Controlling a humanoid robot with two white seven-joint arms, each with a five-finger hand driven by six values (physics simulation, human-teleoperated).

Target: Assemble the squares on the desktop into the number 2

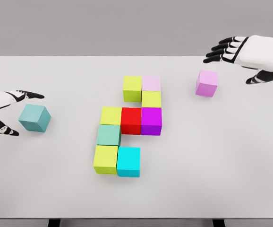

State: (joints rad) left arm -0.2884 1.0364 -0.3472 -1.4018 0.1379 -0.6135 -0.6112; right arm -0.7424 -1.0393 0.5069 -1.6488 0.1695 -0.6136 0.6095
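Several coloured cubes form a cluster mid-table: a lime cube (132, 88) and a pale pink cube (151, 83) on top, a yellow-green cube (151, 99) below, then a yellow cube (111, 115), red cube (131, 120) and purple cube (151, 120). Under those sit a sea-green cube (109, 135), a lime cube (106, 159) and a cyan cube (128, 161). A loose teal cube (34, 117) lies at the left, between the spread fingers of my open left hand (13, 113), not gripped. A loose violet cube (207, 82) lies right; my open right hand (240, 59) hovers beyond it.
The white table (212, 165) spans the view, with its far edge just behind the right hand and its front edge near the bottom. Dark table legs show below the front edge.
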